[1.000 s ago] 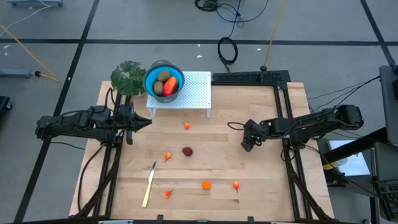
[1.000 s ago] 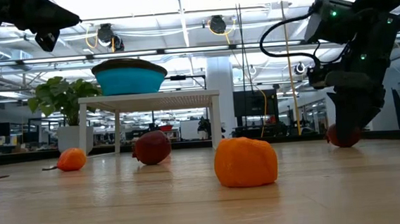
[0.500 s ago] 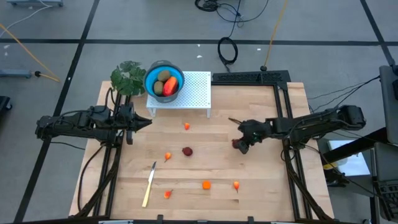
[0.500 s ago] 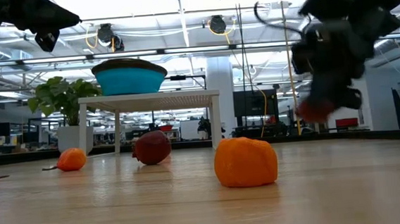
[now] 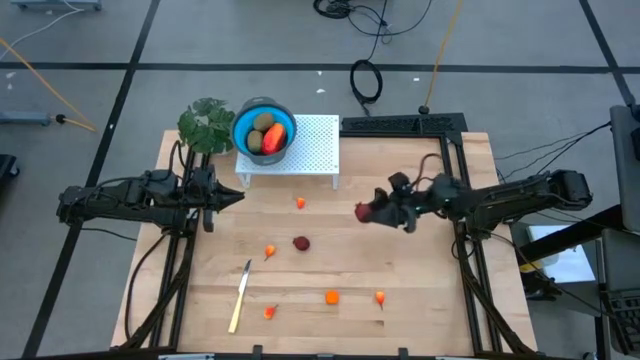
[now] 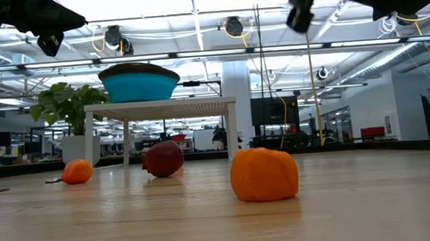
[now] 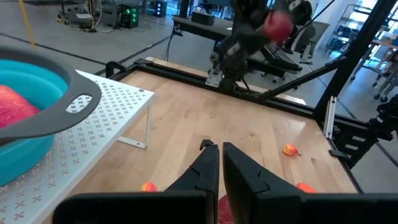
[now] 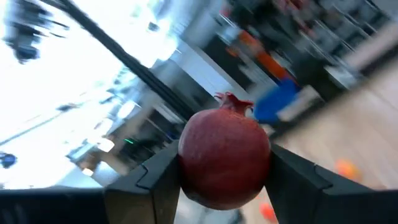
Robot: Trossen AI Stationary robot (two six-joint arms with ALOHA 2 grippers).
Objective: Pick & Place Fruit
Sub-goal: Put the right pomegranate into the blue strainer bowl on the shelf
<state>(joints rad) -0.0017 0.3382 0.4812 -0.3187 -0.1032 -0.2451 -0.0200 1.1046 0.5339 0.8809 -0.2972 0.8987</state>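
High view: pale wooden tabletop (image 5: 420,300) of jointed boards, framed by dark rails, standing on a grey floor crossed by dark lines, with coiled black cable (image 5: 367,82) at twelve o'clock. Beyond, in the low view, a big open hall with ceiling light strips, desks and screens. No readable brand, label or writing anywhere.

At eleven o'clock, a white perforated stand (image 5: 310,145) carrying a blue bowl (image 5: 246,122) with two olive-brown ovals (image 5: 263,122) and a red-orange piece (image 5: 274,138) inside; green plant (image 5: 205,124) just beside it. Near the middle, a dark red round fruit (image 5: 301,242) resting on the wood, with tiny orange pieces (image 5: 331,296) scattered from the centre toward six o'clock. Yellow-handled knife (image 5: 239,297) at seven o'clock.

Right gripper (image 5: 385,208), at about two o'clock of centre and raised off the wood, clamped on a second dark red fruit (image 8: 224,158), a crowned pomegranate pinched between both fingers (image 8: 149,186). Left gripper (image 5: 232,198) at nine o'clock, clenched and holding nothing.
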